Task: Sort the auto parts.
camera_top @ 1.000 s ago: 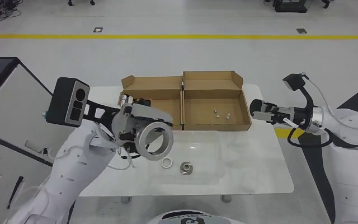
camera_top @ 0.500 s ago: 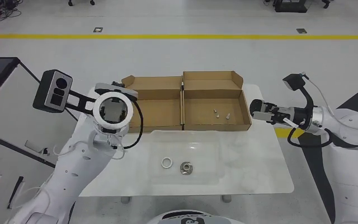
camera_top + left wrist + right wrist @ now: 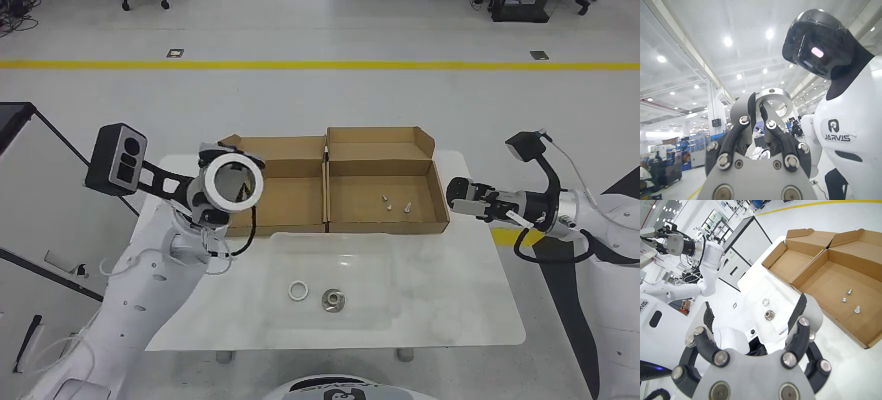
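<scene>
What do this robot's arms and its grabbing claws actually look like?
The left arm and right arm are glossy white rounded shells, with black cables near the wrists. The left gripper and right gripper each have a grey metal plate, silver bolts, black curved links and black finger pads.

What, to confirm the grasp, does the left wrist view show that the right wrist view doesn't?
Left wrist view: the metal ring pinched at its wall, one finger outside, one inside. Right wrist view: the open right tool, two boxes, three bolts in one, a white ring and a metal piece on the tray. Both: the left tool, shut.
</scene>
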